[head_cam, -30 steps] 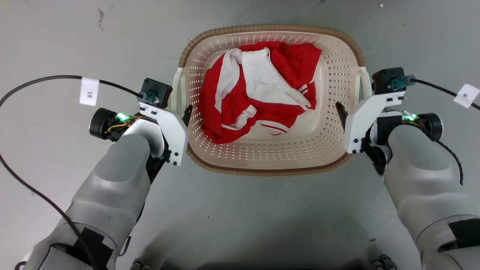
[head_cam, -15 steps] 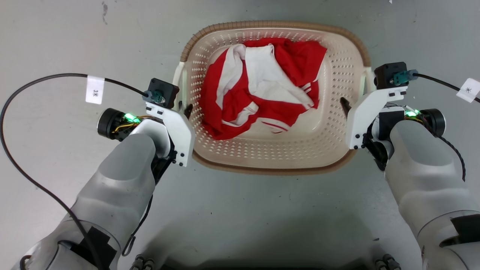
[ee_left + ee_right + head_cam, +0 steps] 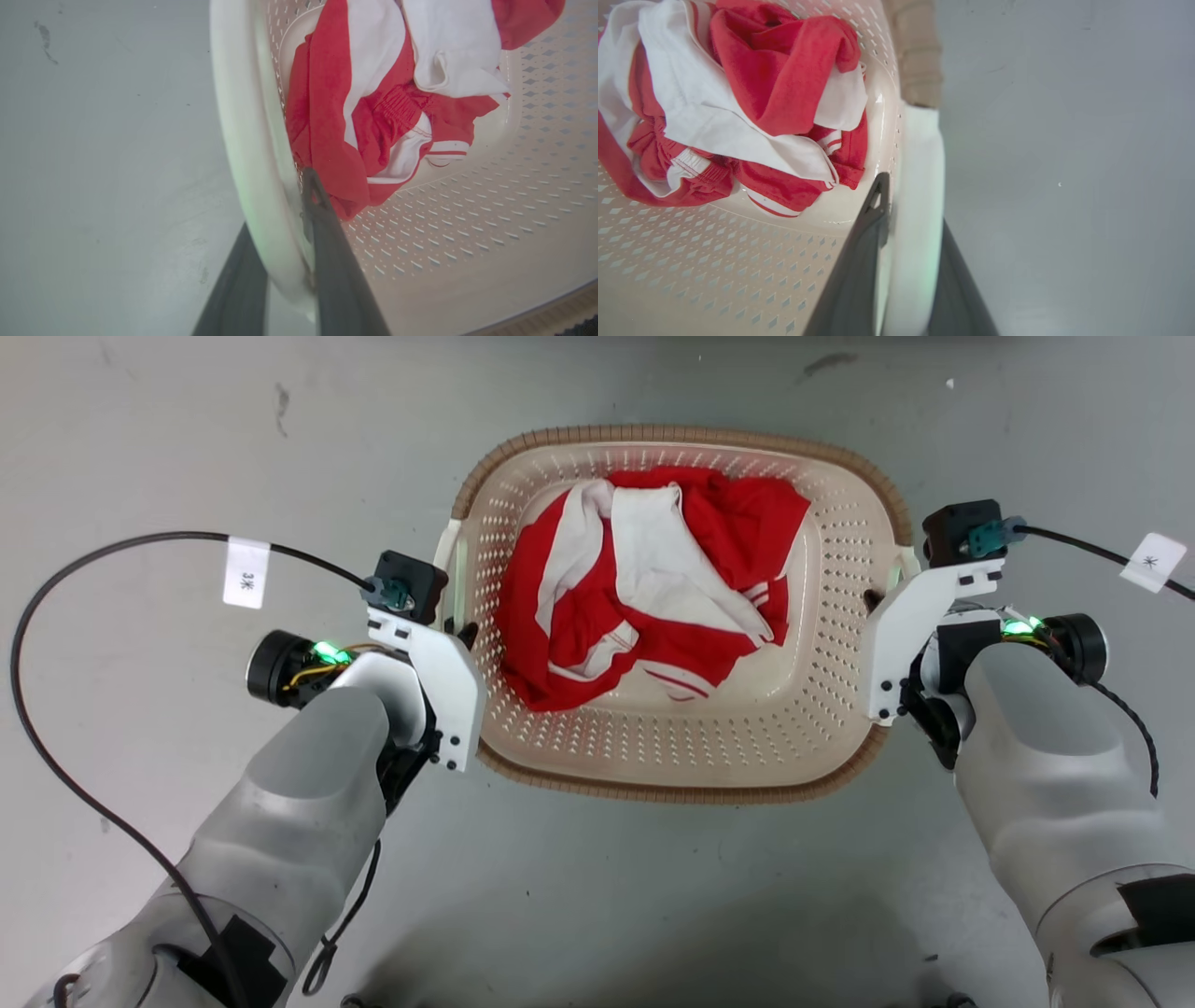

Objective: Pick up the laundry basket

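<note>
Starting at the left: has closed since a second ago at the left gripper point(image 3: 456, 633). Clamps the white left handle point(image 3: 252, 140) of the laundry basket point(image 3: 653, 737), with one dark finger outside and the other inside the wall, both pressed to the plastic in the left wrist view. Leaves the heap of red-and-white clothing point(image 3: 644, 588) in the middle undisturbed. Changes too at the right gripper point(image 3: 885, 602): pulls the inner finger from well over the perforated wall to tight against the white right handle point(image 3: 920, 186), and now pinches that handle from both sides with no gap to see. Reads, as a judgement, as both holds made and only the raise left.

Places the basket straight ahead, on or just over the grey floor point(image 3: 597, 896), between the two forearms point(image 3: 308, 775). Shifts the whole head view slightly, floor marks point(image 3: 280, 401) too, so points to camera motion and not to a lift. Cannot tell whether clear of the floor yet: no underside in view, no plain shadow under the near rim. Hides both outer fingers beneath the white wrist brackets point(image 3: 448, 681) in the head view. Crops part of the basket out of both wrist views and blurs the handles at such close range.
</note>
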{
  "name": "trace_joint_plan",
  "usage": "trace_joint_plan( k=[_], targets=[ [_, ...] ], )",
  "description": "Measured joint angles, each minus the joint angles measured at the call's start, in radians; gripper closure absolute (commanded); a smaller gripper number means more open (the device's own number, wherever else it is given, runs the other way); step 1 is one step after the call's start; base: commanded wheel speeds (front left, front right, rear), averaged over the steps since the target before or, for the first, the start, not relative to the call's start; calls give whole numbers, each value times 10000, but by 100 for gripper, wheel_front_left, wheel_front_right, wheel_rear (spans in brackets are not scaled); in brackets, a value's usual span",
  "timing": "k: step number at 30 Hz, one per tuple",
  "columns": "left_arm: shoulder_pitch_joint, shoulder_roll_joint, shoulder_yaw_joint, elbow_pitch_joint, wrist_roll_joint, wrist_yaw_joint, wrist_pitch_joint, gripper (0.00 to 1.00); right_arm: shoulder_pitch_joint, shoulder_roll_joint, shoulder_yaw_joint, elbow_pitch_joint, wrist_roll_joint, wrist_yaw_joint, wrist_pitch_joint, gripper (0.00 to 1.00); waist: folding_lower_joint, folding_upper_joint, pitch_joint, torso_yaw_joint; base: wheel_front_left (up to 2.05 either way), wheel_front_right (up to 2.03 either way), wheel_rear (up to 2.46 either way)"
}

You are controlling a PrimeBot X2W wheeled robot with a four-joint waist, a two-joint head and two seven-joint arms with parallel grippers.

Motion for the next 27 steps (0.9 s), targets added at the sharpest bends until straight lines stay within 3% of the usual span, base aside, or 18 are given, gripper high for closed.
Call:
trace_joint_plan(
  k=[14,27],
  targets=[
    [644,639,-1948,-1361,-1691,17,2307,100,424,17,161,31,-959,0,2230,100,-1,0,-2191,-22,0,0,0],
    [966,1375,-3164,-2451,-3446,23,4838,100,1230,58,1946,-90,556,0,4506,100,-3,0,-5041,-60,0,0,0]
  ],
)
